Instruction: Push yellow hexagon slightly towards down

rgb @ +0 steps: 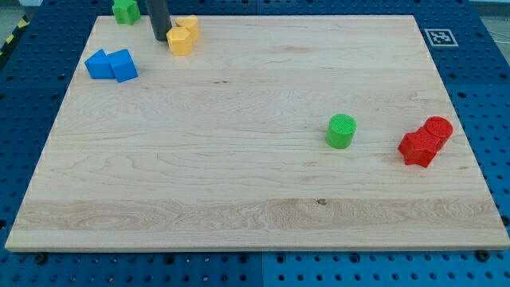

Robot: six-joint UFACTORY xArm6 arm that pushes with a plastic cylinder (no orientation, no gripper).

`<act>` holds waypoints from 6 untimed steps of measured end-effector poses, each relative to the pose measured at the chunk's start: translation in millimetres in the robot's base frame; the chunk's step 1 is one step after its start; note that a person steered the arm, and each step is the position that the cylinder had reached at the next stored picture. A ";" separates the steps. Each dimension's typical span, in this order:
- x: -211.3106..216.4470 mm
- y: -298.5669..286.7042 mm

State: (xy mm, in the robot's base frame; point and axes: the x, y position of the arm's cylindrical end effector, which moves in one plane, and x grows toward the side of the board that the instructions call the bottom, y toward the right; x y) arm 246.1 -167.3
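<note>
The yellow hexagon (180, 41) lies near the board's top edge, left of centre, touching a second yellow block (188, 25) just above and to its right. My tip (160, 38) is right beside the hexagon's left side, very close or touching; the rod rises out of the view's top.
A green block (125, 10) sits at the top left edge. Two blue blocks (111, 64) lie together at the left. A green cylinder (341, 131) stands right of centre. A red cylinder (438, 128) and a red block (419, 148) touch at the right. The wooden board (239, 191) has blue pegboard around it.
</note>
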 end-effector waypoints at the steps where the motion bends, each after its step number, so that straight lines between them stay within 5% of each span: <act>1: -23.5 -6.5; 3: -51.3 4.5; 6: 43.6 34.3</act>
